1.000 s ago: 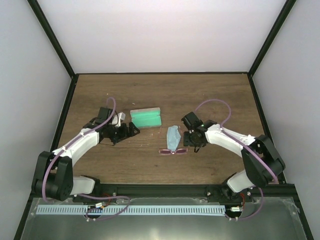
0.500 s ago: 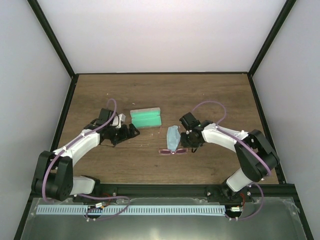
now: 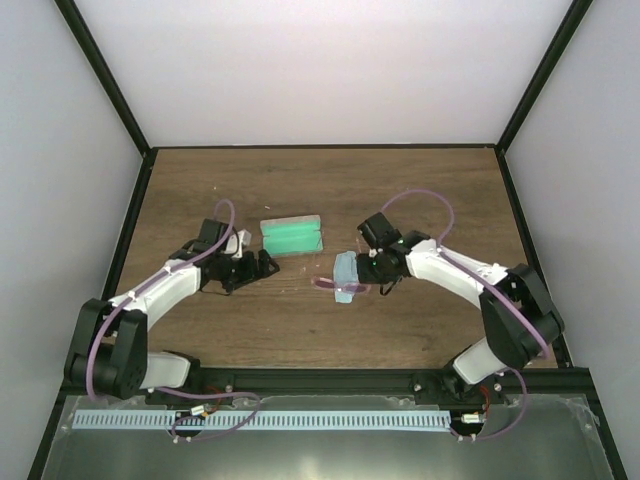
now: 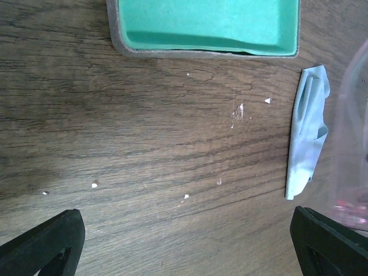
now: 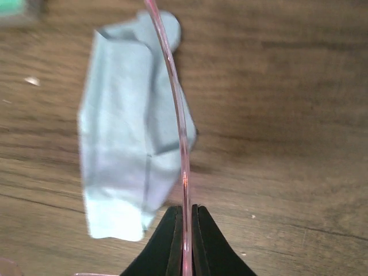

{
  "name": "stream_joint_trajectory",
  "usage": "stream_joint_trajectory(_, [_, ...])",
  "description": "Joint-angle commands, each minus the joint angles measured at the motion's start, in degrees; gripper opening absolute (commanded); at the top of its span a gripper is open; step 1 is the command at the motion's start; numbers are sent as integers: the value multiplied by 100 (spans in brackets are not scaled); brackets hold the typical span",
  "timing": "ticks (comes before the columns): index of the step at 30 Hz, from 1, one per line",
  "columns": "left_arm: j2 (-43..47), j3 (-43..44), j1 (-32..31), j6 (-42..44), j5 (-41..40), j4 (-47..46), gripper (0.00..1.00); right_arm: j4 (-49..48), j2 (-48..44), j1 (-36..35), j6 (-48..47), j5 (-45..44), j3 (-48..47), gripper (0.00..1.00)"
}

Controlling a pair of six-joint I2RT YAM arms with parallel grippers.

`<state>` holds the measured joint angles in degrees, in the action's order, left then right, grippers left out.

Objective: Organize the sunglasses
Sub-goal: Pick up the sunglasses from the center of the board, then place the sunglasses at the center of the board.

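Note:
The sunglasses, thin and pink-framed, hang just above the table over the light blue cloth. My right gripper is shut on one thin pink temple arm, which runs up from between the jaws. The cloth lies beneath it. The grey case with green lining lies open to the left. My left gripper stands wide open beside the case with nothing between its fingers. A pink lens shows at the right edge of the left wrist view.
The case lies ahead of the left gripper and the cloth to its right, on the wooden table. Black frame rails border the table, with white walls around it.
My right gripper has shut on the sunglasses' temple arm and carried the pair up and left, from the table in front of the cloth to over it. The left arm stays put.

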<state>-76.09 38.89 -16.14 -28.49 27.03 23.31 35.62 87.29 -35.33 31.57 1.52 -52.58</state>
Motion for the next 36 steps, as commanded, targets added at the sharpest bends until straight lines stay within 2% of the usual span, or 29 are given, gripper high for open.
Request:
stream_joint_trajectory(1, [-132, 70, -21, 54, -17, -139, 100, 289, -353, 101, -138, -18, -572, 1])
stream_joint_trajectory(5, [-282, 113, -34, 46, 52, -227, 100, 538, -436, 644, -37, -78, -711, 1])
stream_joint_trajectory(10, [-464, 339, -203, -71, 32, -331, 100, 563, -412, 1527, 33, -220, -450, 1])
stream_joint_trajectory(15, [-727, 707, -773, -197, -335, -336, 100, 64, -363, 2444, -25, 32, 118, 1])
stream_joint_trajectory(18, [-926, 943, -1176, -251, -496, -312, 100, -32, -130, 2670, -75, -137, 196, 2])
stream_joint_trajectory(21, [-1052, 1028, -1402, -308, -568, -309, 100, -57, 87, 2707, -107, -176, 166, 13])
stream_joint_trajectory(24, [-1066, 1007, -1479, -300, -621, -282, 100, -67, 5, 2707, -86, -56, 135, 33])
stream_joint_trajectory(26, [-1049, 991, -1480, -269, -696, -233, 100, 20, -191, 2698, 7, -100, 135, 50])
stream_joint_trajectory(27, [-1039, 989, -1480, -249, -725, -204, 100, 80, -297, 2680, 98, -149, 132, 55])
stream_joint_trajectory(30, [-1038, 972, -1480, -247, -776, -196, 100, 178, -637, 2398, 297, -185, 176, 57])
stream_joint_trajectory(36, [-1138, 990, -1467, -333, -754, -280, 100, 290, -976, 1150, 929, -531, 122, 57])
